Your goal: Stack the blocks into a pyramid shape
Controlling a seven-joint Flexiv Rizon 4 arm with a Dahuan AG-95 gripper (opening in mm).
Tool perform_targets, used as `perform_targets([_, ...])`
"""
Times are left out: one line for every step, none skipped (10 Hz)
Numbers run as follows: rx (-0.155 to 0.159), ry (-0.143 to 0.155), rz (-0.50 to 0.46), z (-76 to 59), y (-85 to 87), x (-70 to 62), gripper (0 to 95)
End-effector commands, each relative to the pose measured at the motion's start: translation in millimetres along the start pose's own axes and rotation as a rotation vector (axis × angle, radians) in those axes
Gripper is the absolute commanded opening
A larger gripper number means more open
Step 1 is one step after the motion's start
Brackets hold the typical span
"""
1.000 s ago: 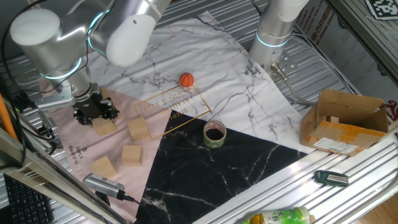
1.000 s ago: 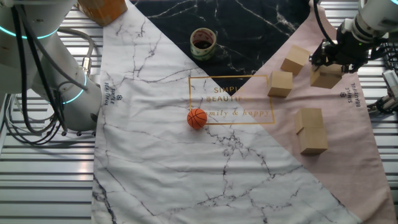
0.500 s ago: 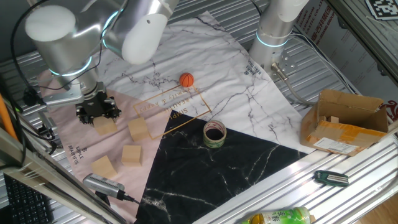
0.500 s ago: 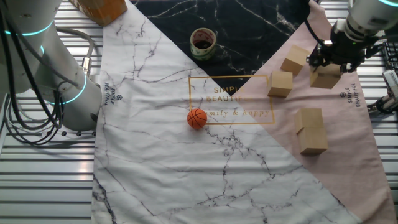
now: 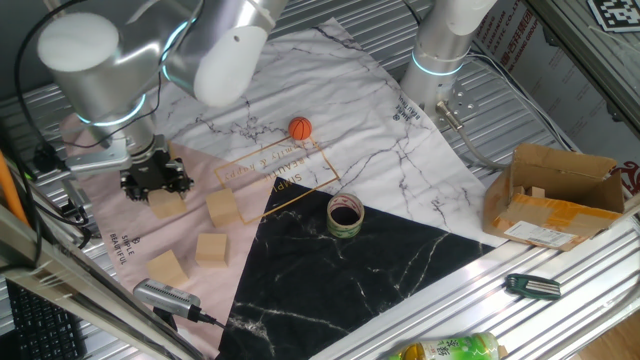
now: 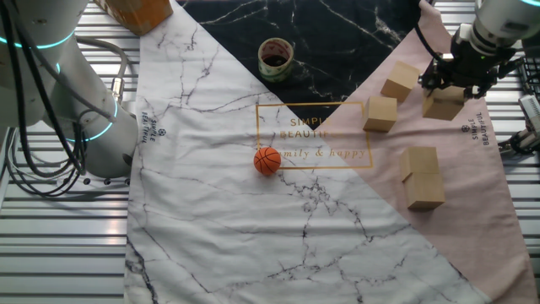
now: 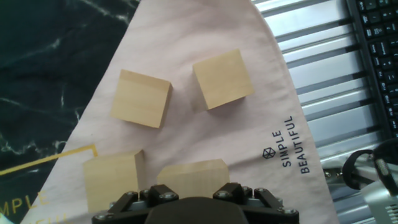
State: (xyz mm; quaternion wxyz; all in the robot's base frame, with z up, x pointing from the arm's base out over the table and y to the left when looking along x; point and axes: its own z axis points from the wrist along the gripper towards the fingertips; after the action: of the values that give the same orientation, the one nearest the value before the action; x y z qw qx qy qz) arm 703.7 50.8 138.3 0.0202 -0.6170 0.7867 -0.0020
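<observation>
Wooden blocks (image 7: 142, 98) scattered on pink cloth (image 7: 249, 149); gripper (image 6: 458, 78) right at one block (image 5: 167, 202) at cloth's 9 o'clock edge, jaw state impossible to tell. Plain tan cubes, unstacked, near orange ball (image 5: 300, 128).

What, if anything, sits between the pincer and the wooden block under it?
Nothing visible does. The pincer is right at the wooden block, though whether it grips it is impossible to tell; the other blocks lie off to the side.
</observation>
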Motion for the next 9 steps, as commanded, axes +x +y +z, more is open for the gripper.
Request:
perform_targets([-0.004,-0.004,-0.001,1.0,-1.5,-0.8,0.0])
perform_targets([-0.003,-0.001,-0.011,1.0,-1.4,-0.8,0.0])
perform_targets([-0.003,-0.001,-0.019,1.0,-1.4,-0.8,0.0])
perform_targets([0.001,-0.007,-0.051,1.3,-1.5,-1.5,0.0])
perform_targets([0.003,-0.009,-0.061,2.4,-2.7,-4.8,0.0])
perform_targets([0.003,-0.01,-0.065,3.9,-5.0,-9.8,0.0])
perform_targets([0.002,-0.014,-0.066,6.3,-8.0,-18.4,0.0])
perform_targets([0.001,-0.015,-0.061,7.8,-9.8,-24.3,0.0])
perform_targets([0.001,-0.016,-0.056,9.0,-11.2,-28.8,0.0])
